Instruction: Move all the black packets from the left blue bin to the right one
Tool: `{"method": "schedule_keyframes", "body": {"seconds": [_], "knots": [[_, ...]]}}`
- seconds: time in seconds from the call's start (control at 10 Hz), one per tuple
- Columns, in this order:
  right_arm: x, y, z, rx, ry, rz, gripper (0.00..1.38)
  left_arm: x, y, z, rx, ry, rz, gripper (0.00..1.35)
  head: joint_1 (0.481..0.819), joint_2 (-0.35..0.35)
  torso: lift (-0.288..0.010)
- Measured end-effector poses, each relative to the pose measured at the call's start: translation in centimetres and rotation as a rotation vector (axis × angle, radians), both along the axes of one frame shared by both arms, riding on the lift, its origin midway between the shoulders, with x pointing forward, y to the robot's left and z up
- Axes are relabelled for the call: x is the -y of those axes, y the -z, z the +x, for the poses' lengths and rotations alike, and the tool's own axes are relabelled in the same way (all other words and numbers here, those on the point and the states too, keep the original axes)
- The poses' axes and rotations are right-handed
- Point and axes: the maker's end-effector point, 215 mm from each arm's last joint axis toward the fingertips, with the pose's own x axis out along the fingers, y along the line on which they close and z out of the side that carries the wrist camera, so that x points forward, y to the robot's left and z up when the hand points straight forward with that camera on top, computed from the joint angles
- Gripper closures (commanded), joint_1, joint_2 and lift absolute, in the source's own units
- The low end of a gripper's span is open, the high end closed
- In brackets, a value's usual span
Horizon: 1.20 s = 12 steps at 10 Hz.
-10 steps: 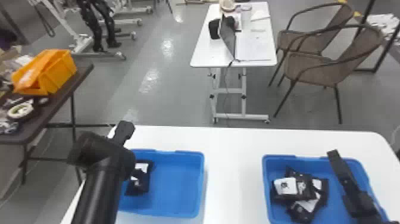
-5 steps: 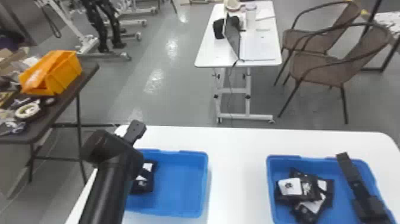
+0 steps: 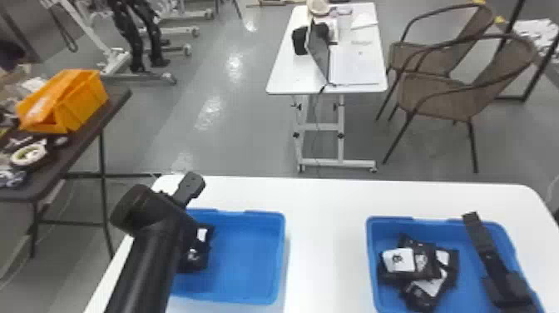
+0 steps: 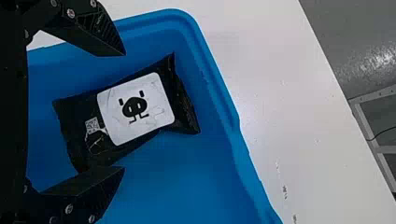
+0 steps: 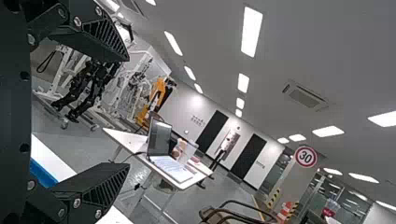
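In the head view my left gripper [image 3: 189,189] is over the left blue bin [image 3: 249,297], its arm partly covering a black packet [image 3: 201,258] at that bin's left side. In the left wrist view the same black packet [image 4: 135,109], with a white pig label, lies on the bin floor; the left gripper [image 4: 124,111] is open, its fingers on either side of the packet's span. My right gripper [image 3: 490,254] is above the right part of the right blue bin [image 3: 370,258], beside several piled black packets [image 3: 409,260]. In the right wrist view the right gripper [image 5: 128,112] stands open and holds nothing.
Both bins stand on a white table [image 3: 328,233], with bare tabletop between them. A dark side table [image 3: 79,145] with an orange bin [image 3: 83,104] is at the left. Beyond are a small white table [image 3: 291,79] with a laptop and two brown chairs [image 3: 445,95].
My left arm has shifted a little to the right over the left bin. The head view has swayed slightly, and the packets in the right bin lie as before.
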Motion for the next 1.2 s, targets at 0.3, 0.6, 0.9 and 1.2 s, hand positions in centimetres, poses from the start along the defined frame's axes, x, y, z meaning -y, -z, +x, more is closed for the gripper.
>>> {"method": "schedule_keyframes", "body": {"seconds": [0.3, 0.6, 0.9, 1.2], "knots": [[-0.3, -0.2, 0.1, 0.011, -0.01, 0.004, 0.23, -0.5, 0.5, 0.1, -0.003, 0.05, 0.04, 0.18, 0.695, 0.173, 0.0], [-1.9, -0.3, 0.3, 0.025, -0.041, 0.027, 0.24, -2.1, 0.2, 0.8, 0.036, 0.086, 0.056, 0.18, 0.695, 0.203, 0.0], [-3.3, -0.5, 0.8, 0.048, -0.076, 0.05, 0.24, -1.8, 0.5, 1.5, 0.071, 0.096, 0.024, 0.18, 0.695, 0.217, 0.0], [-3.9, -0.4, 1.0, 0.049, -0.099, 0.051, 0.24, -0.5, -0.7, 3.4, 0.094, 0.097, 0.022, 0.2, 0.695, 0.204, 0.0]]}}
